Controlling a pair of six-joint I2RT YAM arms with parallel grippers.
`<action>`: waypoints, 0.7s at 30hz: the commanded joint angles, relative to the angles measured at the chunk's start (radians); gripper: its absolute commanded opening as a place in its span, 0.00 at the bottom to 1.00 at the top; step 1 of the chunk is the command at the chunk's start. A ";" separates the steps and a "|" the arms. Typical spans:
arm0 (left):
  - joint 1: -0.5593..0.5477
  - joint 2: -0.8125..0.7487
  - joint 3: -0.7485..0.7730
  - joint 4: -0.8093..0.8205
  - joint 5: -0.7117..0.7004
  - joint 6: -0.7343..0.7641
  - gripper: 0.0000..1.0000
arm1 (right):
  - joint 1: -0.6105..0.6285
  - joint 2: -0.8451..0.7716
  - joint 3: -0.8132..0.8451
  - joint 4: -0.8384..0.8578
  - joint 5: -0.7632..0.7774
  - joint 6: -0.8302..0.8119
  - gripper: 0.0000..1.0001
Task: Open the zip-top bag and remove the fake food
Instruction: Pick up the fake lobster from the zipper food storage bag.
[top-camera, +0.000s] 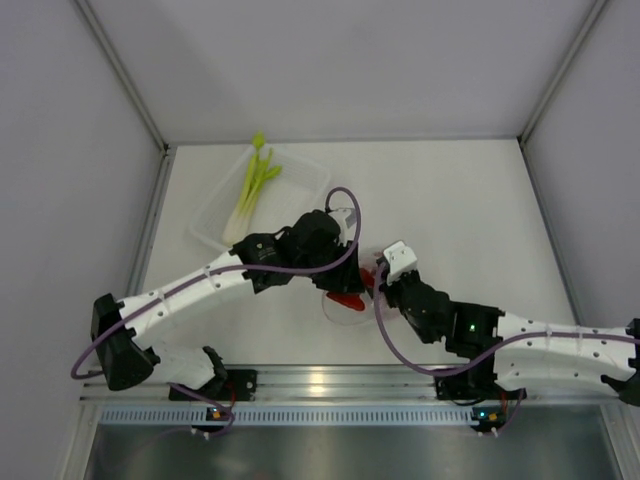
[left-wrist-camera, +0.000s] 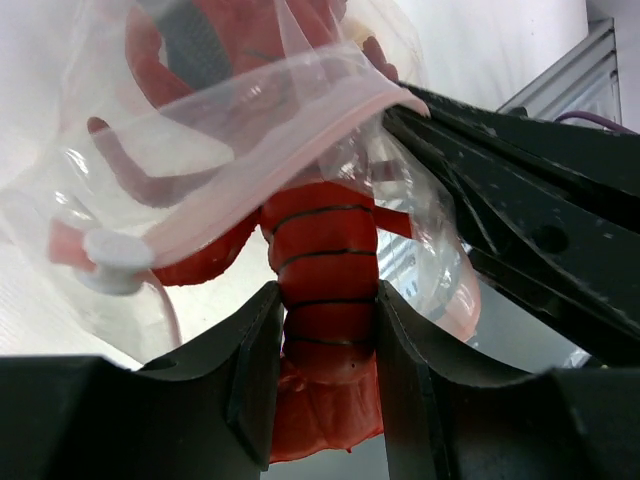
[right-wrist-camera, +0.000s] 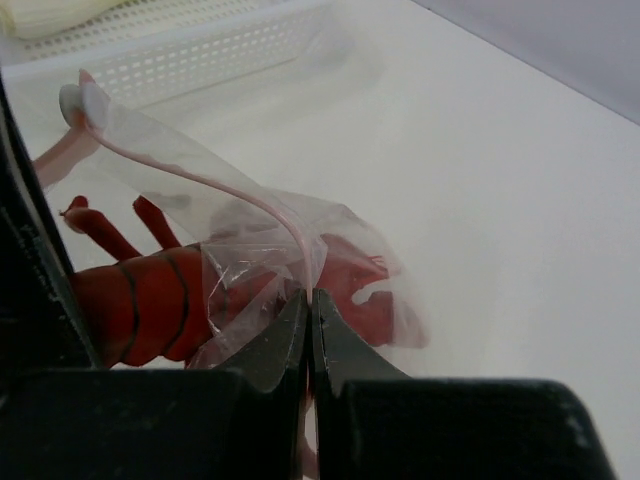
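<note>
The clear zip-top bag (left-wrist-camera: 200, 130) with its pink zip strip (right-wrist-camera: 215, 185) hangs between both grippers well above the table, near the middle (top-camera: 345, 310). Part of the fake food, a red lobster (left-wrist-camera: 322, 245), sticks tail-first out of the bag's mouth. My left gripper (left-wrist-camera: 325, 300) is shut on the lobster's tail, one finger on each side. My right gripper (right-wrist-camera: 310, 298) is shut on the bag's pink-edged rim, with the lobster's claws (right-wrist-camera: 365, 285) still inside the plastic behind it. A green-and-white leek (top-camera: 250, 185) lies in the clear tray (top-camera: 300, 160).
The rigid clear tray stands at the back left of the table, close behind the left arm's wrist (top-camera: 310, 240). Its perforated wall (right-wrist-camera: 190, 55) shows beyond the bag in the right wrist view. Grey walls enclose the table on three sides.
</note>
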 joint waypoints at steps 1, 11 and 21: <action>-0.002 -0.016 0.078 0.191 0.156 -0.057 0.00 | 0.023 0.062 0.037 -0.012 0.059 -0.025 0.00; -0.003 -0.103 0.035 0.189 0.198 -0.088 0.00 | 0.022 0.144 0.025 -0.012 0.108 0.012 0.00; 0.009 -0.255 -0.111 0.175 0.038 -0.056 0.00 | -0.021 0.106 -0.009 -0.097 0.150 0.024 0.00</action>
